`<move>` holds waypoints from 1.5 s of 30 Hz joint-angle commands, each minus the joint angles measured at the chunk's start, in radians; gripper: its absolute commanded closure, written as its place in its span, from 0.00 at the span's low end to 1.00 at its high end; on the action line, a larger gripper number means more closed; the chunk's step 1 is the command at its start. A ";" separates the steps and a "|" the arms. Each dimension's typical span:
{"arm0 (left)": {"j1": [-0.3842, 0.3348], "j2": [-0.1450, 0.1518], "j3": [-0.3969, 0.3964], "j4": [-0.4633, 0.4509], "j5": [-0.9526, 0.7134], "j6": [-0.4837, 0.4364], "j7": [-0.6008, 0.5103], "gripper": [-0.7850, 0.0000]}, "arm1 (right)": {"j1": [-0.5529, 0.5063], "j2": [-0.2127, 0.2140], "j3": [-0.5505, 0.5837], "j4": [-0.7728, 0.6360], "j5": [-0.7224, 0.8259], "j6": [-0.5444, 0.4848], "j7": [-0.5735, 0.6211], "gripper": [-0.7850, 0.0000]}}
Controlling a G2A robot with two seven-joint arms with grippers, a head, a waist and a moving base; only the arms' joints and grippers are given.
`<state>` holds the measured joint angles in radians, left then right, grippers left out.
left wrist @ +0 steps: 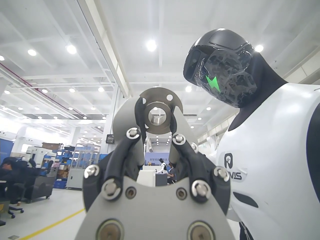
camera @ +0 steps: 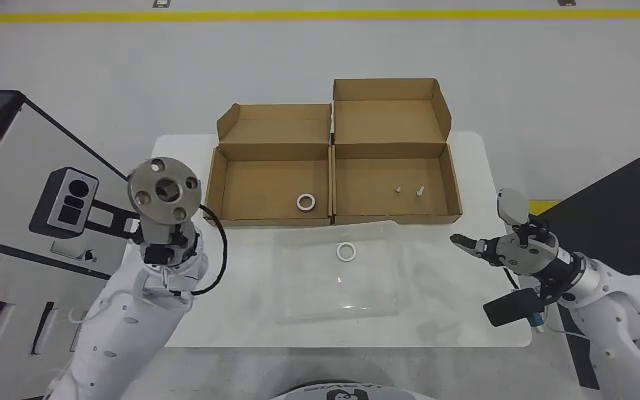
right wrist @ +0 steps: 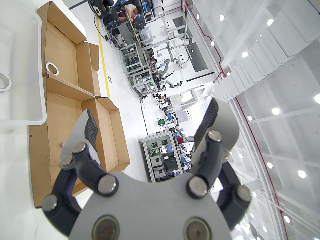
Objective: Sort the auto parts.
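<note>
My left gripper (left wrist: 156,117) points upward, shut on a round metal flange (left wrist: 156,111) with a centre bore and bolt holes; the flange (camera: 163,190) is held up above the table's left edge. One white ring (camera: 347,251) lies in the clear plastic tray (camera: 300,290). Another white ring (camera: 306,202) sits in the left cardboard box (camera: 225,185), and two small bolts (camera: 409,189) lie in the right cardboard box (camera: 450,190). My right gripper (camera: 480,225) hovers open and empty over the table's right edge, its ribbed fingers (right wrist: 91,127) spread wide.
Both boxes stand side by side at the back of the white table (camera: 470,300), lids folded open. The tray sits in front of them at the centre. From the right wrist, the boxes (right wrist: 75,81) and the tray's rim (right wrist: 40,76) lie beside the gripper.
</note>
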<state>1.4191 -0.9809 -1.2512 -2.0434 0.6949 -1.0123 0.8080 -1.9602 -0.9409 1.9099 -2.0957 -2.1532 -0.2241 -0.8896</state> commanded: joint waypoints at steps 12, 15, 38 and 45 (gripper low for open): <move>0.013 0.012 0.001 -0.011 -0.060 0.000 0.000 1.00 | 0.000 0.000 0.000 0.000 0.000 0.000 0.000 0.00; 0.018 0.012 -0.003 -0.015 -0.064 0.000 0.000 1.00 | 0.000 0.000 0.000 0.000 0.000 0.000 0.000 0.00; 0.024 0.012 -0.007 -0.018 -0.065 0.000 0.000 1.00 | 0.000 0.000 0.000 0.000 0.000 0.000 0.000 0.00; 0.016 0.009 -0.042 -0.009 -0.097 0.092 -0.127 1.00 | 0.000 0.000 0.000 0.000 0.000 0.000 0.000 0.00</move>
<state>1.4380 -0.9720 -1.2850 -2.0572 0.6061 -0.9420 0.7046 -1.9602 -0.9409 1.9099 -2.0957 -2.1532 -0.2241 -0.8896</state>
